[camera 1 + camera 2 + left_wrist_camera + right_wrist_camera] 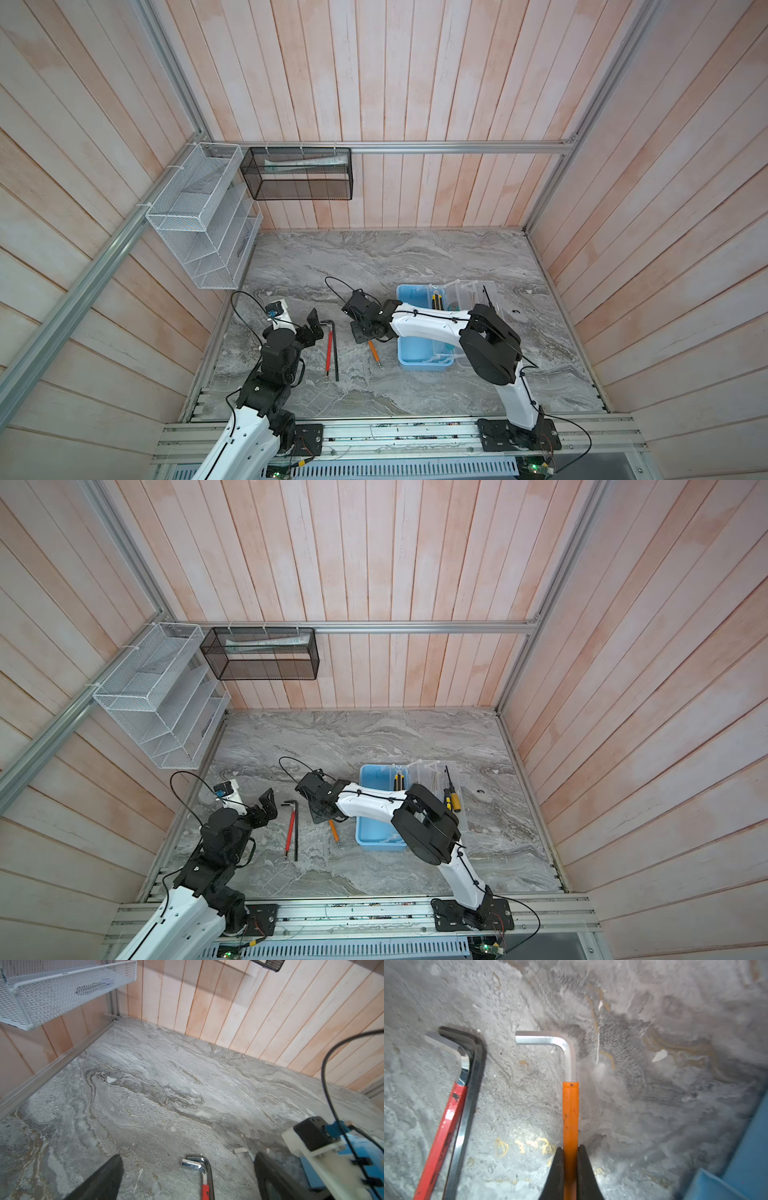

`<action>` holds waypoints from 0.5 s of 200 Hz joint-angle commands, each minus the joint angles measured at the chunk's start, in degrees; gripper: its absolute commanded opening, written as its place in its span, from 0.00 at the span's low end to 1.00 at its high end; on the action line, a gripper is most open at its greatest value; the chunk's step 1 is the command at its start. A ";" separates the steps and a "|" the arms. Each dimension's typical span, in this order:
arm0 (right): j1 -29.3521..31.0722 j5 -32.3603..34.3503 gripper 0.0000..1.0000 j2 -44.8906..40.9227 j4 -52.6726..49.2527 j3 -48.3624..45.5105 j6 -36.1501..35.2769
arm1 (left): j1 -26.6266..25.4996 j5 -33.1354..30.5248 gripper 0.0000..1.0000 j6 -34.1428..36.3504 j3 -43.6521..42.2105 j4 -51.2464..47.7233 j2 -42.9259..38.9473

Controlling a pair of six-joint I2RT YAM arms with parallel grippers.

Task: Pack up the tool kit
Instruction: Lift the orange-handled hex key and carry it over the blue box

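My right gripper [570, 1149] is shut on the orange sleeve of a hex key [570, 1109], whose silver bend points away from the jaws. In both top views this gripper [365, 334] is low over the marble just left of the light blue box [409, 353], with the orange key [333, 831] sticking out beneath it. A red-sleeved hex key [446, 1122] and a black one [475, 1076] lie side by side on the table. My left gripper [188, 1157] stands open near their bent ends, touching neither. The clear lid [469, 295] lies open to the box's right.
A yellow-black utility knife [399, 780] rests in the box and yellow-handled screwdrivers [455, 800] lie on the lid. A white wire rack [199, 216] and a black mesh basket [299, 174] hang on the back-left walls. A small black piece [516, 311] lies right of the lid.
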 commanded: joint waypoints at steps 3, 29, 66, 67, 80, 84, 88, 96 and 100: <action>-0.34 2.50 0.00 -5.08 0.47 0.22 1.17 | 0.24 8.37 1.00 0.22 -2.46 2.53 -3.56; -0.94 4.38 0.00 -8.99 0.10 -0.66 1.77 | 0.18 12.48 1.00 -1.61 -4.84 2.58 -7.25; -2.45 7.96 0.00 -15.74 -0.66 -4.18 3.70 | 0.22 17.04 1.00 -1.81 -8.21 5.30 -9.27; -2.47 8.05 0.00 -15.93 -0.72 -4.34 3.72 | 0.22 17.00 1.00 -1.78 -8.24 5.34 -9.30; -3.16 9.40 0.00 -18.62 -1.46 -6.08 4.59 | 0.22 16.24 1.00 -2.14 -8.23 5.16 -9.08; -3.34 9.84 0.00 -19.48 -1.73 -6.74 4.96 | 0.23 16.00 1.00 -2.27 -8.26 5.17 -8.88; -3.56 10.44 0.00 -20.35 -2.03 -7.40 5.24 | 0.23 15.92 1.00 -2.36 -8.27 5.22 -8.79; -3.84 11.95 0.00 -22.13 -2.70 -8.91 6.04 | 0.22 16.12 1.00 -2.28 -8.28 5.39 -8.54; -3.96 12.68 0.00 -23.05 -2.98 -9.67 6.43 | 0.23 16.26 1.00 -2.28 -8.32 5.47 -8.34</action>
